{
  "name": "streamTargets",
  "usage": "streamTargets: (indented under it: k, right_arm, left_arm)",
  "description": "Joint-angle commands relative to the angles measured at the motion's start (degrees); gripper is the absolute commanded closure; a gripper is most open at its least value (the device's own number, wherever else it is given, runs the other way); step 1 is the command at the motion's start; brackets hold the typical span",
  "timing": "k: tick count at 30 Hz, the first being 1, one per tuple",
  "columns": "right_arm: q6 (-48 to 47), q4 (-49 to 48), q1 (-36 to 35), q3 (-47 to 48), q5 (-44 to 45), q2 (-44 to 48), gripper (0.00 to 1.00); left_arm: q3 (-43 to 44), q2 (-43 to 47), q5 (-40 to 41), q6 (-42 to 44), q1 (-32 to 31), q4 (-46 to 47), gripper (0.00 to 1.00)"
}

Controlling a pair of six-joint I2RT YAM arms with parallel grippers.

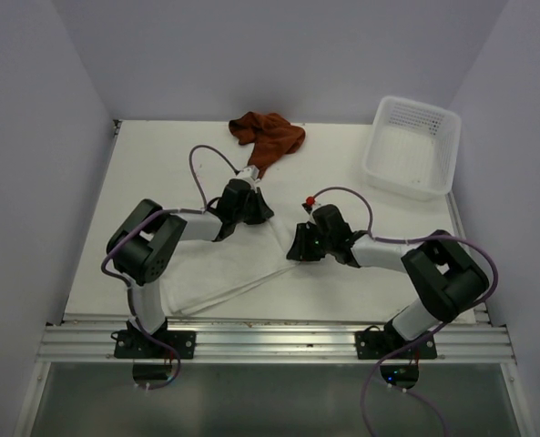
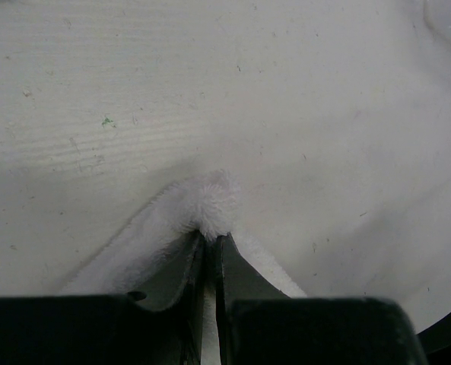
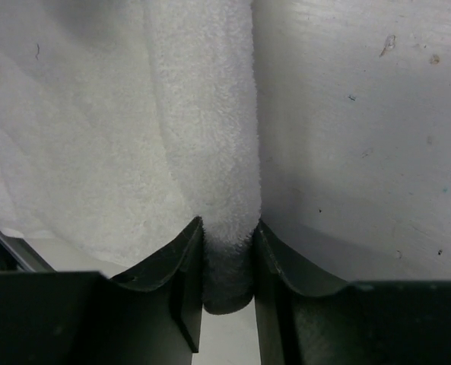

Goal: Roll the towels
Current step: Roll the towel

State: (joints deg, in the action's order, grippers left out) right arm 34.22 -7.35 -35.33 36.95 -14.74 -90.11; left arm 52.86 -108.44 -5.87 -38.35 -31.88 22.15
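Observation:
The white towel (image 1: 217,275) lies spread and creased on the table between the two arms. My left gripper (image 1: 259,212) is shut on a fluffy corner of it (image 2: 210,204), pinched thin between the fingertips (image 2: 211,236). My right gripper (image 1: 296,248) is closing on a thick folded edge of the same towel (image 3: 210,122), which fills the gap between its fingertips (image 3: 229,228). The rust-brown towel (image 1: 268,135) sits crumpled at the back of the table, just beyond the left wrist, and neither gripper touches it.
A white perforated plastic basket (image 1: 412,146) stands at the back right corner. Grey walls close in the table on three sides. The metal rail (image 1: 279,341) with the arm bases runs along the near edge.

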Motion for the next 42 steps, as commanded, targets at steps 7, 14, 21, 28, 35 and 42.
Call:
streamTargets:
  k: [7,14,21,28,35,42]
  right_arm:
    - [-5.39,7.18,-1.23,-2.49,9.2,0.36,1.0]
    - [-6.53,15.69,-8.16,-0.22,25.35,6.33,1.0]
    - [-7.41,23.7,-15.1,4.7,41.09,6.61,1.0]
    - [-8.55,26.08,-22.93,7.26,52.52,1.87,1.0]
    - [-9.69,27.48,-29.17,9.1,59.74,-2.26,1.0]
    - [-9.26,28.27,-32.6,10.51,63.52,-3.06,1.0]
  left_arm:
    - [-0.92,3.68,3.85,1.43,0.59,-1.85,1.0]
    - [1.71,3.68,2.62,0.64,0.5,-3.95,1.0]
    - [3.92,3.94,2.44,0.2,0.59,-7.47,0.89]
    - [4.62,5.52,2.0,0.47,0.59,-10.2,0.8]
    - [5.67,8.59,1.04,0.64,1.03,-13.36,0.66]
    - [5.59,12.64,-2.38,-0.5,1.2,-14.77,0.6]
